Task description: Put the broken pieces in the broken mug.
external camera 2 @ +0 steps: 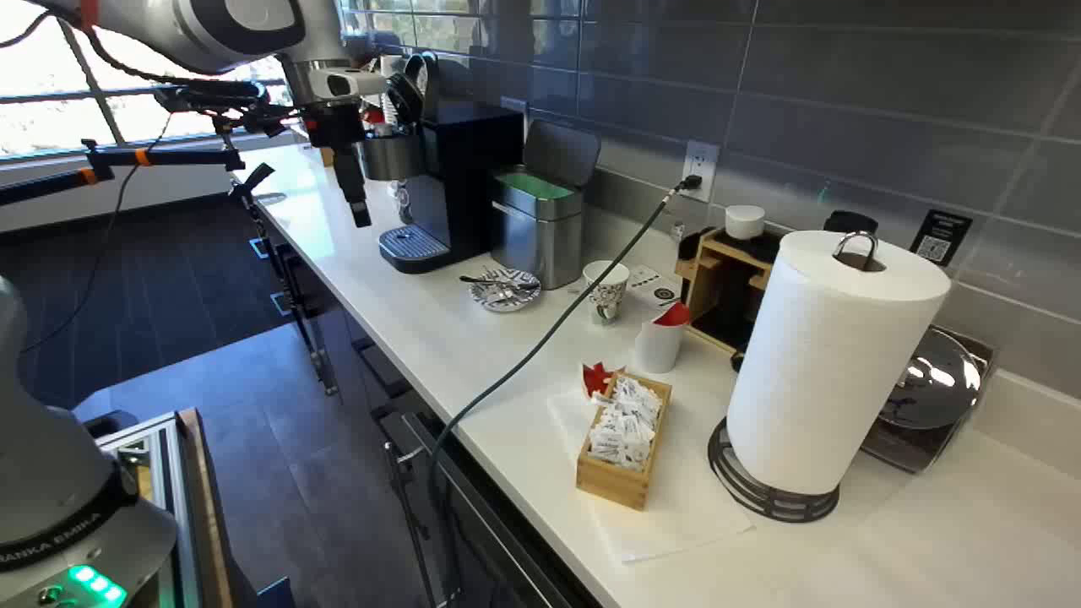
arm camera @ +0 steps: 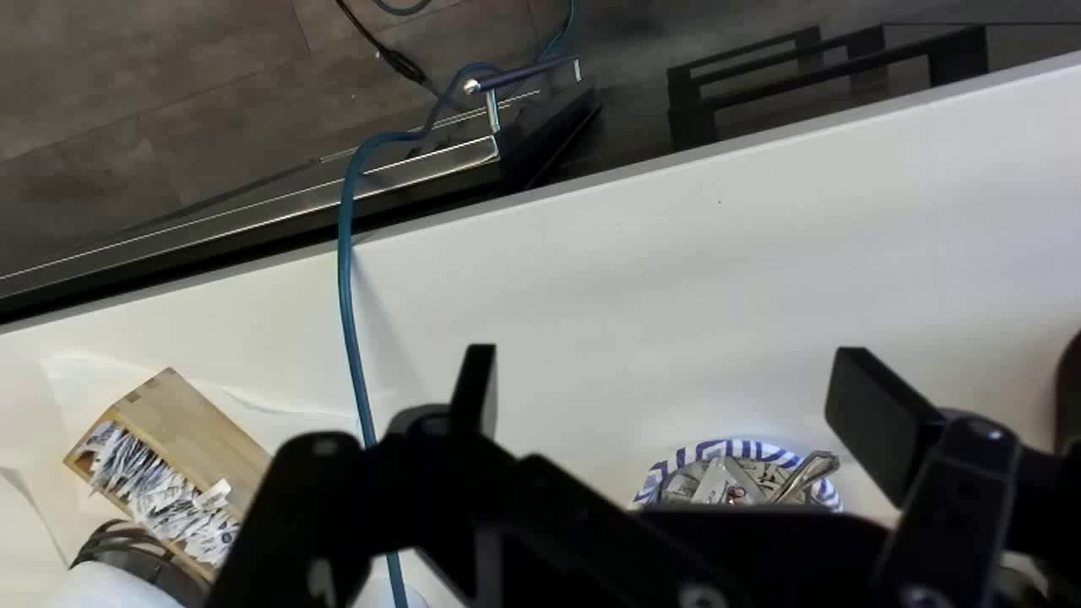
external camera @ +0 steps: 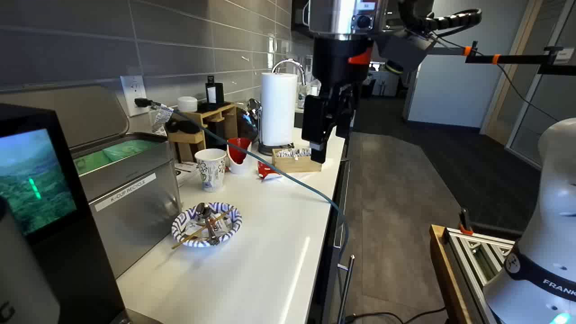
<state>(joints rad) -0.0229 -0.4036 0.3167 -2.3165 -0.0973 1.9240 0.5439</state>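
- a lone arm worked here, so no question of which was nearer. its gripper hung well above the white counter.
- jaws wide, nothing held; the wrist view showed a broad gap between the fingers.
- red broken pieces lay low at one end of the wooden packet box, just beside it, in both exterior views. too small there for me to count them or read a long axis.
- the relation that mattered: pieces lay below the jaws and well apart from them, off toward the box. in the wrist view the box sat at lower left, past the blue cable; no red showed there, and the patterned bowl appeared between the fingers instead.
- cable ran slantwise from the wall outlet to the counter edge, dividing the gripper's side from the pieces' side. my judgement: the next move called for a sideways travel over it, then a descent on the box side; a low crossing could snag.
- broken mug stood upright near the pieces, toward the wall, apart from them.
- read it as early in the task, pieces yet to be gripped.
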